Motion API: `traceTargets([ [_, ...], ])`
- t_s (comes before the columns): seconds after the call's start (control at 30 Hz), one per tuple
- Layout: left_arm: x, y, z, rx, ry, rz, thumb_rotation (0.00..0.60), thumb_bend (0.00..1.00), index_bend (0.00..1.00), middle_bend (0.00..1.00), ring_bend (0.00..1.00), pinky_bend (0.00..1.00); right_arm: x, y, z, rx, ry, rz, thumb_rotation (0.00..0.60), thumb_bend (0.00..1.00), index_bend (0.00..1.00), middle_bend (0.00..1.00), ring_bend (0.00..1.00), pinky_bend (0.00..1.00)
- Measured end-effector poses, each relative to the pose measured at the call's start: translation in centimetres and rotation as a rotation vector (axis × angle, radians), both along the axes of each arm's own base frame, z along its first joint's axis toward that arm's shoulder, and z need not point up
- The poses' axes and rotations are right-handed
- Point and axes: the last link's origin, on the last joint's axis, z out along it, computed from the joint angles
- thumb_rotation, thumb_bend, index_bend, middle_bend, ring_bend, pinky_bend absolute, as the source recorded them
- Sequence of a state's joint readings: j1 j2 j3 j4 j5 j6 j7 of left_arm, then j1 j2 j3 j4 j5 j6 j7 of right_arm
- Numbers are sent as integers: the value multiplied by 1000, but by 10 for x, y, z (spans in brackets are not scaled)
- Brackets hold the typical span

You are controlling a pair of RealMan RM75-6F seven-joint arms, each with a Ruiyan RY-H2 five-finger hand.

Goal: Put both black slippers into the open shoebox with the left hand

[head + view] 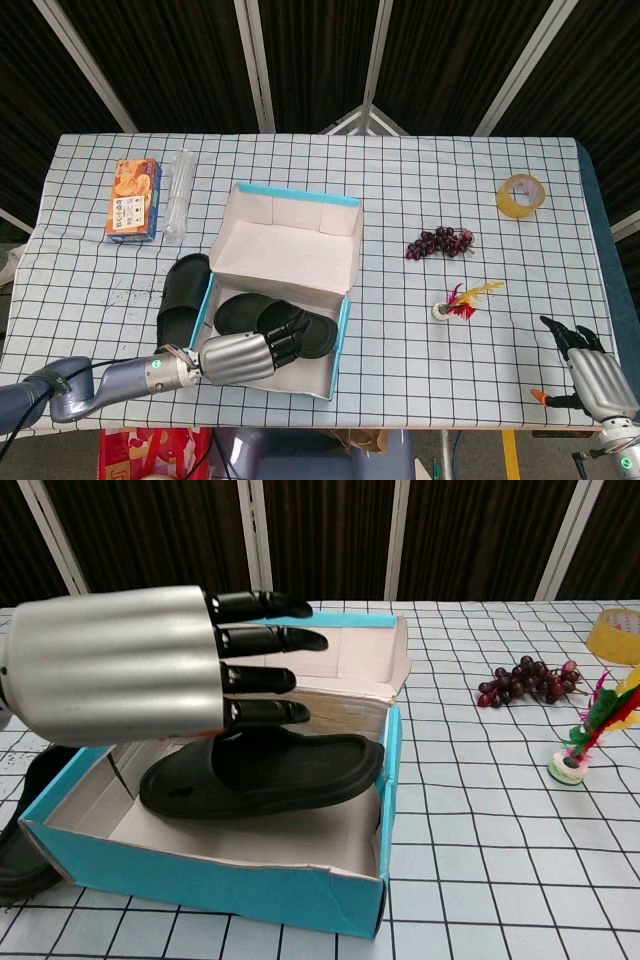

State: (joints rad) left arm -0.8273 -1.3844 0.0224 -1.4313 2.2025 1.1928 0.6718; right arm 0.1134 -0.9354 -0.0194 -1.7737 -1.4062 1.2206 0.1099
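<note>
Checked table (420,180) | shoebox (285,205) open, one black slipper (240,312) inside, second slipper (183,290) just beside its left wall | left hand (240,357) empty, fingers extended above box | right hand (590,375) empty, fingers spread.

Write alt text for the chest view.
The left hand, open and holding nothing, hovers over an open shoebox with one black slipper inside. A second black slipper lies on the checked table left of the box.
</note>
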Motion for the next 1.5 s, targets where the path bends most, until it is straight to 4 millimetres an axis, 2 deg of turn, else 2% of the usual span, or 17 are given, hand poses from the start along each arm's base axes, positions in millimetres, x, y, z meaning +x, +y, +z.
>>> traceTargets([
  [0.33,5,-6,-19,-50,50,-44,600,484,276,372,133,146,-1,0,1,2,-6,-1,600,162,74,146,186,70],
  [0.6,-3,-9,-34,-75,83,-52,600,484,276,380,141,147,-2,-1,1,1,-6,-6,600,160,73,146,188,70],
  [0.83,-10,-5,-37,-73,88,-19,600,485,276,416,164,158,-1,-1,1,2,-4,-4,600,161,74,146,188,69],
  [1.27,-32,6,-49,-49,154,44,600,484,275,435,177,159,-2,-2,-2,10,4,-10,600,162,73,146,188,70],
  [1.5,-38,9,-52,-54,166,81,600,485,275,434,177,163,-2,-2,-2,8,7,-14,600,162,73,146,188,70],
])
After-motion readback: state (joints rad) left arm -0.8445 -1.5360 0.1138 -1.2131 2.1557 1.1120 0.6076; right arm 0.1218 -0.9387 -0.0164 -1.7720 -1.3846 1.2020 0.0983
